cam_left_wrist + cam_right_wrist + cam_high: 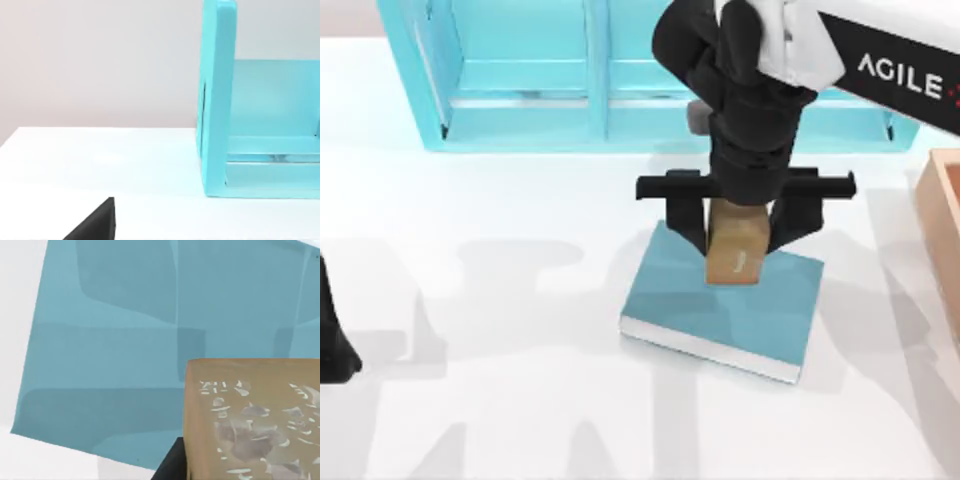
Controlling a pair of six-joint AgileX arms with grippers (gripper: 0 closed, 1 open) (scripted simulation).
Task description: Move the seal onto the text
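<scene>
Seal (737, 250) and book meet just right of the top view's centre: the small tan-brown wooden block, a pale mark on its near face, is pinched between the two black fingers of the right gripper (738, 228), which reaches down from the upper right of the frame on a white and black arm. Below the block lies the text (720, 305), a flat teal book with white page edges along its near side, turned slightly askew on the white table (500, 350). The block sits over the book's far half; whether its base touches the cover or hangs just above it cannot be told. In the right wrist view the seal (250, 420) fills the lower right with a pale carved pattern on its face, and the teal cover (110, 350) spreads behind it. Across the upper part of the top view stands a larger teal shelf unit (520, 80), and an orange-brown box edge (942, 200) shows at the right border. The left gripper (332, 345) is parked at the far left edge, and I cannot tell how its fingers stand.
</scene>
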